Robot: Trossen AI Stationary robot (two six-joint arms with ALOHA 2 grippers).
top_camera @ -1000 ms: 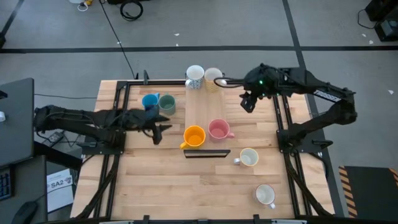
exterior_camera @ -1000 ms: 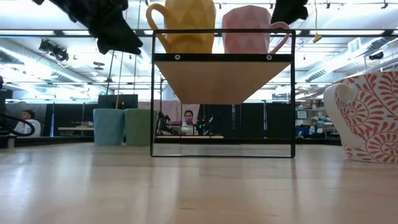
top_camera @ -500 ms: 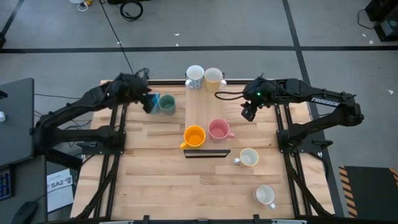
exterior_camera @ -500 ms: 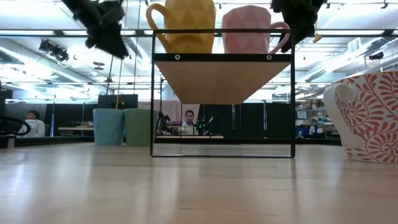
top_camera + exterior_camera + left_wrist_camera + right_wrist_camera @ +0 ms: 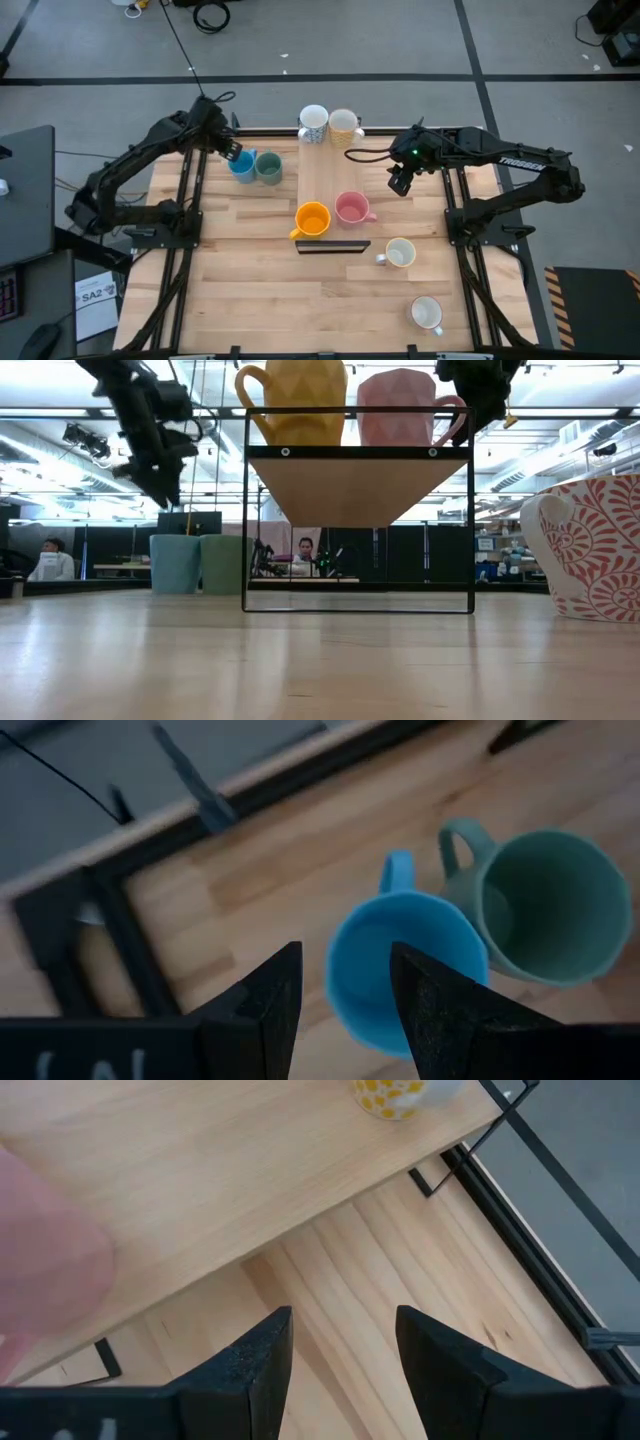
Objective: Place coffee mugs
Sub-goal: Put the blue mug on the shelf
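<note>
Left gripper (image 5: pixel 232 150) hovers beside the blue mug (image 5: pixel 242 164), fingers released, holding nothing. Blue mug touches the grey-green mug (image 5: pixel 268 166) on the table (image 5: pixel 250 290). Right gripper (image 5: pixel 400 183) hangs right of the wooden shelf (image 5: pixel 325 175), fingers spread, empty.

I see a wooden shelf (image 5: pixel 326 175) on black wire legs standing on my bench (image 5: pixel 250 290); people sit far behind.
</note>
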